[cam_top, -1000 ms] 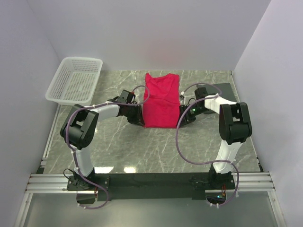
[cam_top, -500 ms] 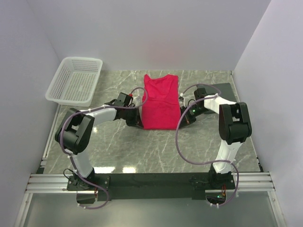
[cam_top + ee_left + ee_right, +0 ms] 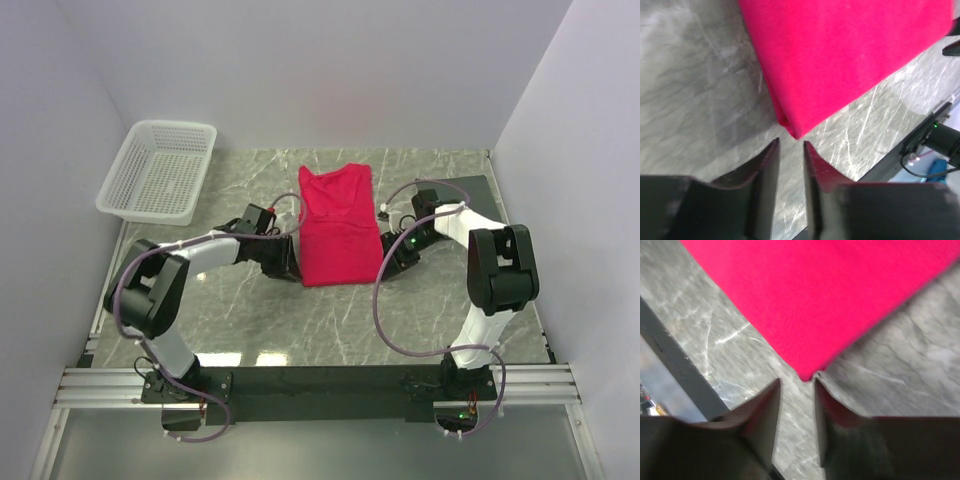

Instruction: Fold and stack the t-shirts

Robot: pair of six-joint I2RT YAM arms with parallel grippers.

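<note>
1. Far left: white mesh basket (image 3: 160, 172) on surface (image 3: 300, 315).
2. L gripper (image 3: 791, 145): jaws a bit apart, nothing btwn them, tips just short of near-left corner of red t-shirt (image 3: 336, 225).
3. Mid-surface: red t-shirt lies flat, folded into a narrow strip running near to far.
4. R gripper (image 3: 796, 382): jaws slightly apart, empty, tips at the shirt's near-right corner.

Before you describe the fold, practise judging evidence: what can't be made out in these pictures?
Top view: how the jaws stand, too small and dark beside the t-shirt.
Left wrist view: beyond the left gripper only two t-shirt corners show; the frame's edge cuts off the rest.
Right wrist view: blur hides whether the right gripper touches the corner.
All views: lower t-shirt layers, hidden by the top layer.
</note>
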